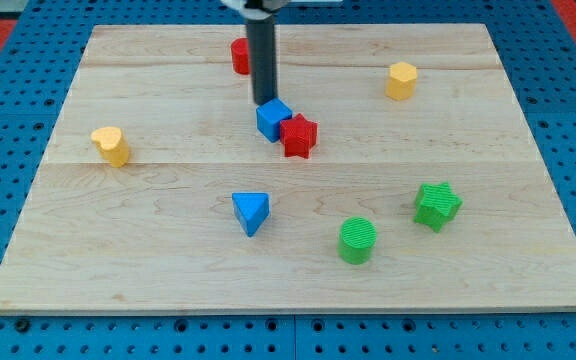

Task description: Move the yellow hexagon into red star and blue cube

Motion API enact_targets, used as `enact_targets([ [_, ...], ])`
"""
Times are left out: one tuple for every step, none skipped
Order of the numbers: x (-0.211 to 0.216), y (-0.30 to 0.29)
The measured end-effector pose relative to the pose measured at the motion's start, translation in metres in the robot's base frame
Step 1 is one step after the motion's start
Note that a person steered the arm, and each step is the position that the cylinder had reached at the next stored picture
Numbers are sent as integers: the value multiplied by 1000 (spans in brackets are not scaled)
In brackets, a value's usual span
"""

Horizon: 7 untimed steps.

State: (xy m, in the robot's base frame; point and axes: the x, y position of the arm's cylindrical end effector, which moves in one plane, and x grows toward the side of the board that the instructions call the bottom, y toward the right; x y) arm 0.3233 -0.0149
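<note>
The yellow hexagon [401, 80] lies at the view's upper right of the wooden board. The blue cube [273, 119] and the red star [299, 135] touch each other near the board's middle, the star at the cube's lower right. My tip [264, 102] stands just above the blue cube's top left edge, touching or nearly touching it. The tip is far to the left of the yellow hexagon.
A red block [239, 55] sits partly hidden behind the rod at the top. A yellow heart-like block [112, 145] is at the left. A blue triangle [251, 212], a green cylinder [358, 240] and a green star [436, 205] lie in the lower half. The board's [168, 260] edges border a blue pegboard.
</note>
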Motion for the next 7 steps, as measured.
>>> enact_targets([
  [-33,1],
  [-49,61],
  [-60,125],
  [-52,189],
  [9,156],
  [8,98],
  [27,95],
])
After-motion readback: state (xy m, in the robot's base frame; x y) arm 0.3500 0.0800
